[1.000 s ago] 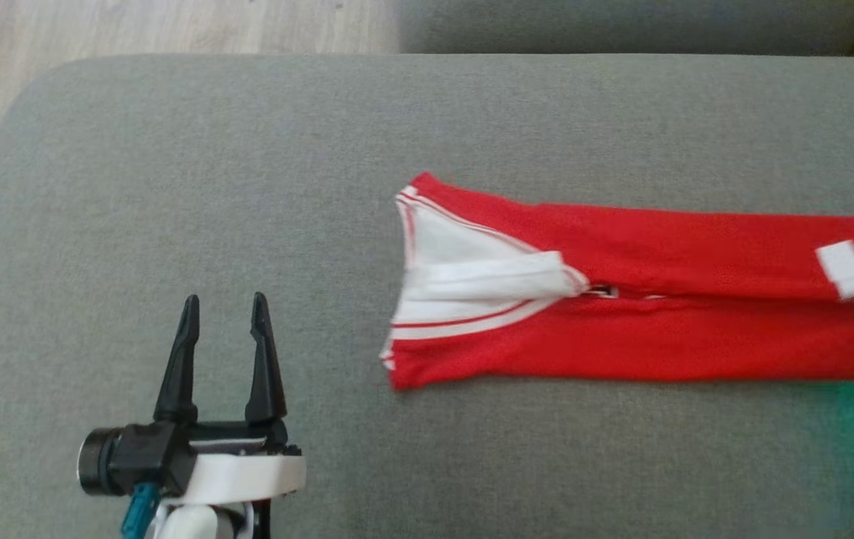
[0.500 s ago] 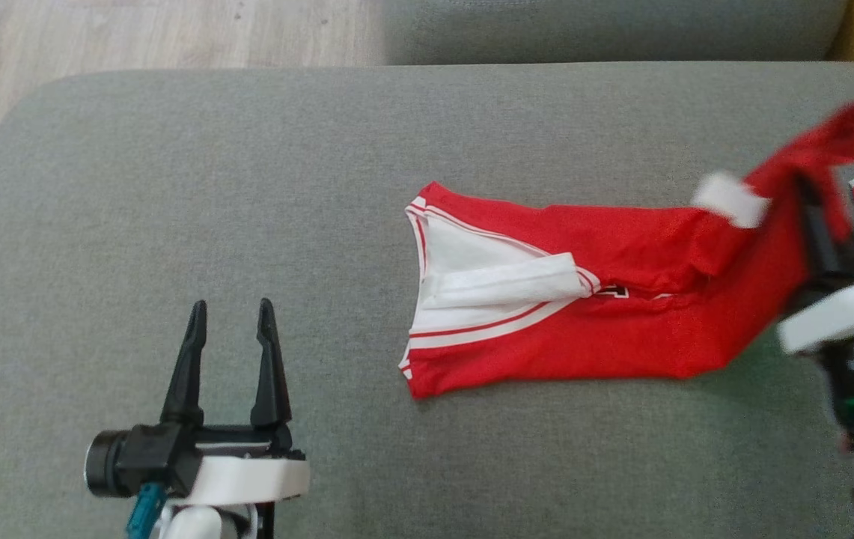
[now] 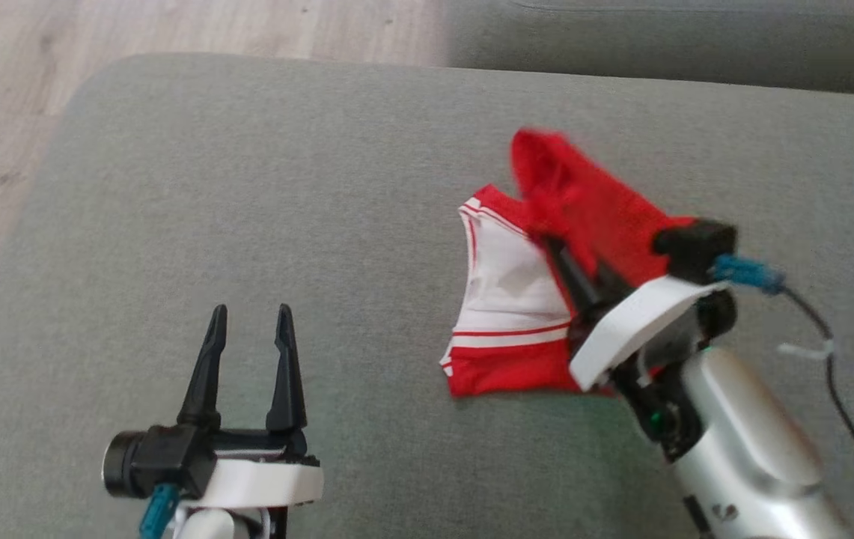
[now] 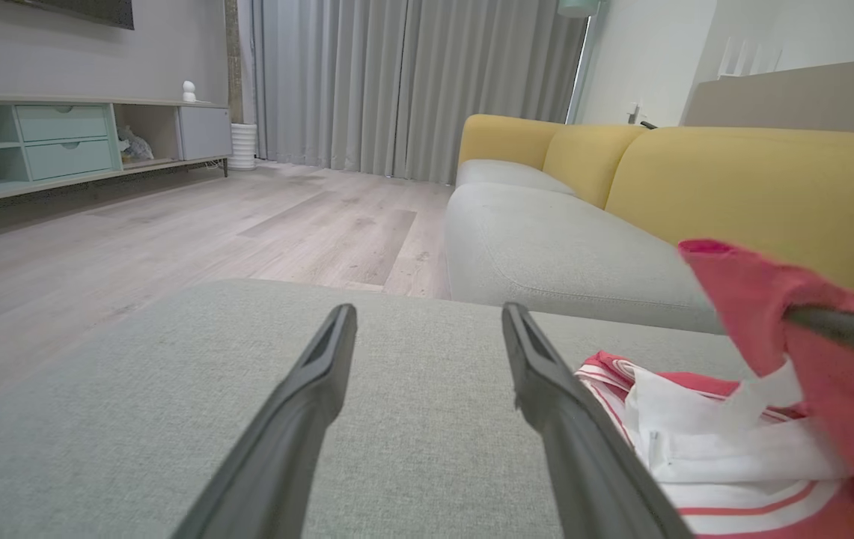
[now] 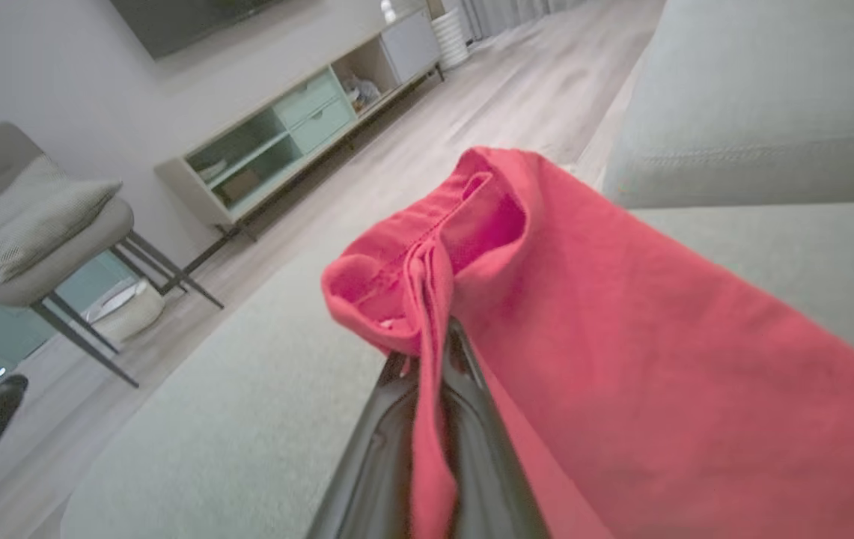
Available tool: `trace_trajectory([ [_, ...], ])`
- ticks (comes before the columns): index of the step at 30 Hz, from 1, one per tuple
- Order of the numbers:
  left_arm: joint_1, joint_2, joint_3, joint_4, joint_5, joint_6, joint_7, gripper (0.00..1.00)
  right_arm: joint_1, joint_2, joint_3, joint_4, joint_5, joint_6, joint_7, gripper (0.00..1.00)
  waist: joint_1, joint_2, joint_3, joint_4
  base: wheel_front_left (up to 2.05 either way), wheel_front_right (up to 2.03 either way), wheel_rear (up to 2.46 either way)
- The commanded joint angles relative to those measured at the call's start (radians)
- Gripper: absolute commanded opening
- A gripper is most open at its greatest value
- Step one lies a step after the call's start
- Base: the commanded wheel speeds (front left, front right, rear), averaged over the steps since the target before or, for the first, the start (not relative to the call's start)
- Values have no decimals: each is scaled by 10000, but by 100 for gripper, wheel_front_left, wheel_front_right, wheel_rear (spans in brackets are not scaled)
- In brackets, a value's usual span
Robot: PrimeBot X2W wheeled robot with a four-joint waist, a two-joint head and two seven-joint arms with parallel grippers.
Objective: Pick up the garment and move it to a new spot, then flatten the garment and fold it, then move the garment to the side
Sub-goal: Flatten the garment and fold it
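The right gripper (image 3: 555, 251) pinched the red jersey (image 3: 509, 292) mid-fold, seemingly halfway over; the left gripper (image 3: 251, 314) gaped empty; the move aside was not yet done.

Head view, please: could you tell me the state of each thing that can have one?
garment: one end lifted and doubled back over the rest, which lies on the grey cushion.
right gripper: shut on the garment's lifted end.
left gripper: open, empty.

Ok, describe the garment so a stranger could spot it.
Find the big grey cushion before the robot. On its right half lies the garment, one end lifted in the jaws of the right gripper. It alone is bright red with a white panel.
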Motion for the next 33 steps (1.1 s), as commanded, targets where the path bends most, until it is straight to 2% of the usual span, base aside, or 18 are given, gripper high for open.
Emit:
trace_trajectory([
  [1, -278, -19, 257, -275, -66, 1, -80, 100, -367, 232, 425, 75, -59, 67, -7, 0, 0, 0, -18, 241, 0, 0, 0],
  [4, -236, -20, 254, -255, -110, 9, -80, 100, -355, 367, 891, 785, -51, 67, -82, 0, 0, 0, -25, 395, 0, 0, 0],
  [5, -227, -20, 246, -252, -124, 13, -80, 100, -340, 414, 1014, 1000, -8, 67, -109, 41, 0, 0, -31, 430, 0, 0, 0],
  [6, -218, -20, 240, -248, -135, 19, -80, 100, -342, 455, 1104, 1176, 16, 67, -192, 90, 0, 0, -37, 453, 0, 0, 0],
  [7, -218, -20, 240, -248, -135, 19, -80, 100, -342, 455, 1104, 1176, 16, 67, -192, 90, 0, 0, -37, 453, 0, 0, 0],
  [8, -211, -20, 238, -239, -155, 31, -80, 100, -360, 534, 1254, 1416, 147, 67, -375, 100, 0, 0, -48, 476, 0, 0, 0],
  [14, -94, -20, 322, -226, -183, 98, -80, 100, -506, 532, 1163, 1315, 558, 67, -1164, 100, 0, 0, -279, 276, 0, 0, 0],
  [25, 487, -20, 651, -212, -162, 7, -80, 100, 563, -1066, 26, 481, 684, 67, -3357, 100, 0, 0, -1400, -669, 0, 0, 0],
  [30, 731, -20, 727, -348, -82, -43, -80, 100, 1642, -1452, -782, -16, 153, 67, -3926, 100, 0, 0, -1727, -925, 0, 0, 0],
  [33, 934, -20, 749, -537, -82, -17, -80, 100, 2432, -1323, -1408, -697, -533, 67, -3941, 100, 0, 0, -1866, -1060, 0, 0, 0],
])
